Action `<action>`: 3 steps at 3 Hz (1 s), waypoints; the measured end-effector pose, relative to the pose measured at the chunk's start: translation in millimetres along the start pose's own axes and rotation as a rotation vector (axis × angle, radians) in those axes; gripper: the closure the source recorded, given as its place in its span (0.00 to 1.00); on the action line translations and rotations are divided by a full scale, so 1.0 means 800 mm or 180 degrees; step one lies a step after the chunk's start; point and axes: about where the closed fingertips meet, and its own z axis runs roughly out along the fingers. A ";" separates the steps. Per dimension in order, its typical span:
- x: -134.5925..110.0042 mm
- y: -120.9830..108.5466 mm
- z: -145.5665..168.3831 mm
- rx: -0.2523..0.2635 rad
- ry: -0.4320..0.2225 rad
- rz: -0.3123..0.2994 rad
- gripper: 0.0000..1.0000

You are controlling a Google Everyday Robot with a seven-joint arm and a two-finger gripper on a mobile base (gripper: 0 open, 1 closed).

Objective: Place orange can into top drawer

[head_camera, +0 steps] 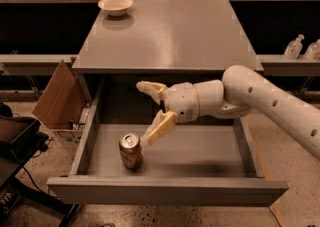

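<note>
The orange can stands upright on the floor of the open top drawer, left of the middle, silver top showing. My gripper hangs above the drawer, just right of and above the can. Its two cream fingers are spread apart and hold nothing. The lower finger's tip is close to the can's top rim; the upper finger points left under the cabinet top. The white arm reaches in from the right.
A cream shallow bowl sits at the far left of the grey cabinet top. An open cardboard box stands left of the cabinet. Bottles sit on a shelf at right. Dark equipment is at far left.
</note>
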 end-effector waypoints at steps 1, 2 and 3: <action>-0.056 -0.007 -0.047 0.0093 0.0352 -0.0155 0.00; -0.107 -0.029 -0.107 0.0474 0.0661 -0.0361 0.00; -0.151 -0.057 -0.166 0.1024 0.0804 -0.0501 0.00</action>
